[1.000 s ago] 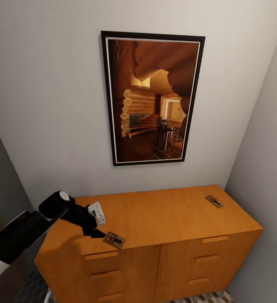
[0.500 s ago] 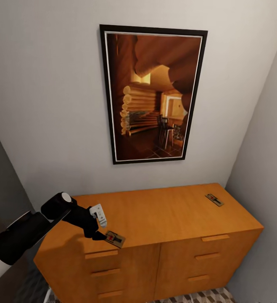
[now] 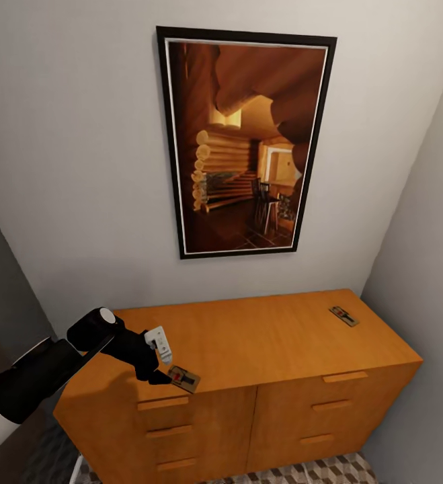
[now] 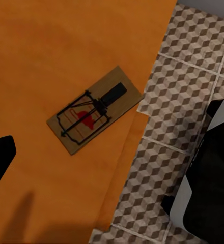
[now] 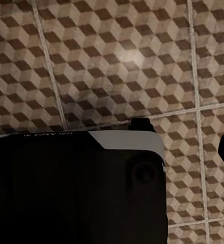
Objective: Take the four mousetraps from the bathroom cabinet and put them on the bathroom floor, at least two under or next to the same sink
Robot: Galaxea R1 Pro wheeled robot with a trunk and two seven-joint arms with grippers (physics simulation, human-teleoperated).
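The cabinet [image 3: 248,349] is the landmark. On its top, at the front edge near the left end, lies a mousetrap [image 3: 183,378]. Its long axis runs diagonally to that edge. A second mousetrap [image 3: 343,315] lies near the back right corner. The left gripper [image 3: 159,368] hovers just beside the first; whether it is open, I cannot tell. A badly aimed approach could push this trap over the edge.

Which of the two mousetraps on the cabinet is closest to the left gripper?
The mousetrap at the front edge, just beside the left gripper; the other mousetrap lies at the far right corner.
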